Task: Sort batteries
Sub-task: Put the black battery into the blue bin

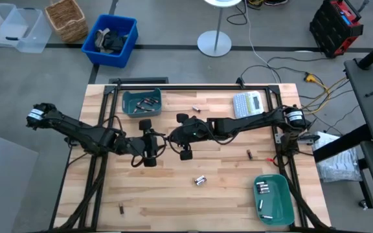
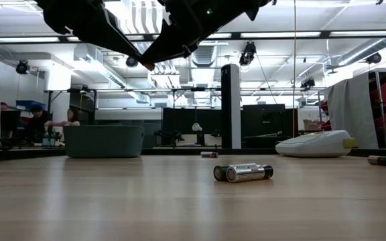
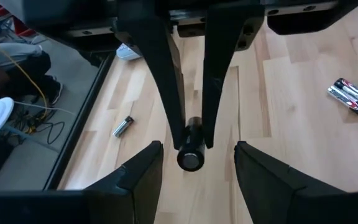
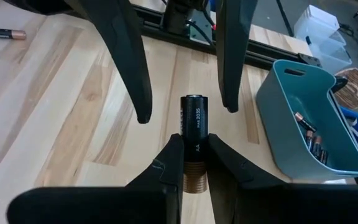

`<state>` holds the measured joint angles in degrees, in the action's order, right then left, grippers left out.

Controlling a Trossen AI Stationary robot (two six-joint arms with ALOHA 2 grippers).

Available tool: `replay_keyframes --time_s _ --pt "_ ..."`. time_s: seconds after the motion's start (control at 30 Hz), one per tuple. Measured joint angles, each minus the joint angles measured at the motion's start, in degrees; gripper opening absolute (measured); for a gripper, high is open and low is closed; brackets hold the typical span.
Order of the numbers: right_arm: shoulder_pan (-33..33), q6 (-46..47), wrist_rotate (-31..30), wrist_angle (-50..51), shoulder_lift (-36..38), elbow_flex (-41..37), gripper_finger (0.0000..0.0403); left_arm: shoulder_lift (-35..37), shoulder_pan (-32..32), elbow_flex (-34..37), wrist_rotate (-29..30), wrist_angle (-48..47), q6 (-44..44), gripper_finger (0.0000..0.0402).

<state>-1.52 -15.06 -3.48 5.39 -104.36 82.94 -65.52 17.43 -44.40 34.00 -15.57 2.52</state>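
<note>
the handover could fail: if the right claw [image 4: 190, 163] lets go before the spread left claw [image 3: 194, 163] closes, the dark battery [image 4: 192, 127] drops to the tabletop [image 1: 173, 194] and rolls. both arms reach inward, meeting mid-tabletop in the air; the right one pinches the cell's coppery end, its free end between the left fingers [image 4: 129, 62]
</note>
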Motion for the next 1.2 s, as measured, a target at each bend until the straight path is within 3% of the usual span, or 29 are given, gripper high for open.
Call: replay_keyframes --time_s 0.5,1.2 --pt "-0.1 0.02 -0.01 0.0 0.0 0.02 0.0036 0.0 -1.1 0.14 0.04 0.2 0.0 0.0117" --pt "-0.11 -0.01 -0.03 -0.13 0.09 0.04 0.0036 0.0 -1.6 0.28 -0.04 0.59 -0.05 0.0114"
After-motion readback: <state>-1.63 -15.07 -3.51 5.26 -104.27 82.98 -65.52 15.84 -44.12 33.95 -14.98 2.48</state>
